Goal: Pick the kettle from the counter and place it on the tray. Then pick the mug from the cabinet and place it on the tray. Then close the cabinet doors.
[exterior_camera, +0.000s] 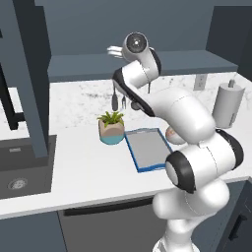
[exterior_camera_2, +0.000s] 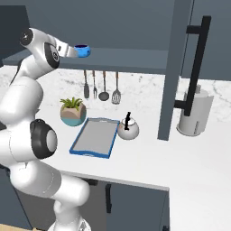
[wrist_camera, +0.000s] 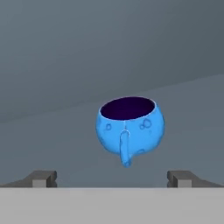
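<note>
Gripper (wrist_camera: 112, 178) jaws spread wide, levelled at the mug (wrist_camera: 130, 130) on the cabinet (exterior_camera_2: 135, 58) shelf, handle facing it, lined up for a grasp. Kettle (exterior_camera_2: 128, 129) sits beside the tray (exterior_camera_2: 94, 136), not on it.

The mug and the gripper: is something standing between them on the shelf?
No. In the hand view the stretch from the gripper to the mug is bare cabinet shelf; the fingertips are spread wide.

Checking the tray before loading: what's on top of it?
The tray shows a bare grey inner surface; the kettle stands on the counter beside its right rim. In the left base view the arm covers the tray's right edge.
</note>
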Robot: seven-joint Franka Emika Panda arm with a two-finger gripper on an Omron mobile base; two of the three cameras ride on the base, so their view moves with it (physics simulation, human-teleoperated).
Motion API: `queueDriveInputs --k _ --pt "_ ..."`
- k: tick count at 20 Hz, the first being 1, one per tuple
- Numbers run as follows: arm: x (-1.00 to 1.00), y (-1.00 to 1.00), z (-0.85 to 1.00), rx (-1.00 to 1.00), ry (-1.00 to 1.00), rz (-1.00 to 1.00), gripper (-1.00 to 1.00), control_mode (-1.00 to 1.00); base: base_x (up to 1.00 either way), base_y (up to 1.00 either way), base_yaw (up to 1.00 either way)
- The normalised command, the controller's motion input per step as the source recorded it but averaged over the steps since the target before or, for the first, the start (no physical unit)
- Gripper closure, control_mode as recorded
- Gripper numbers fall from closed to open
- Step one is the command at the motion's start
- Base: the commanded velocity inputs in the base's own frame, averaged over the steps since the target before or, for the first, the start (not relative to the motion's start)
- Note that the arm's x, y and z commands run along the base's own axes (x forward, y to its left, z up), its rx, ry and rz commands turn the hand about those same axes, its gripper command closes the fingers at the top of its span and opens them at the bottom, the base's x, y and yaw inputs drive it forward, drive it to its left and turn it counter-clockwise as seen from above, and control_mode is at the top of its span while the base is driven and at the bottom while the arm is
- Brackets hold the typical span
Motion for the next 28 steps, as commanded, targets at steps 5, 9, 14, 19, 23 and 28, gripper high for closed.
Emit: queueDriveInputs --k 5,9,14,19,23,28 --pt "0.17 -0.21 -0.05 0.09 0.00 0.00 -1.00 -1.00 0.00 0.00 0.00" --pt "0.23 -0.09 0.00 0.04 0.00 0.00 -1.00 -1.00 0.00 0.00 0.00" --pt "0.31 -0.01 0.00 0.01 0.05 0.00 -1.00 -1.00 0.00 0.00 0.00" --pt "0.23 0.00 -0.01 0.00 0.04 0.00 -1.00 -1.00 0.00 0.00 0.00" --pt "0.07 0.00 -0.06 0.00 0.00 0.00 1.00 -1.00 0.00 0.00 0.00" --pt "0.00 -0.06 -0.07 0.00 0.00 0.00 1.00 -1.00 0.00 0.00 0.00"
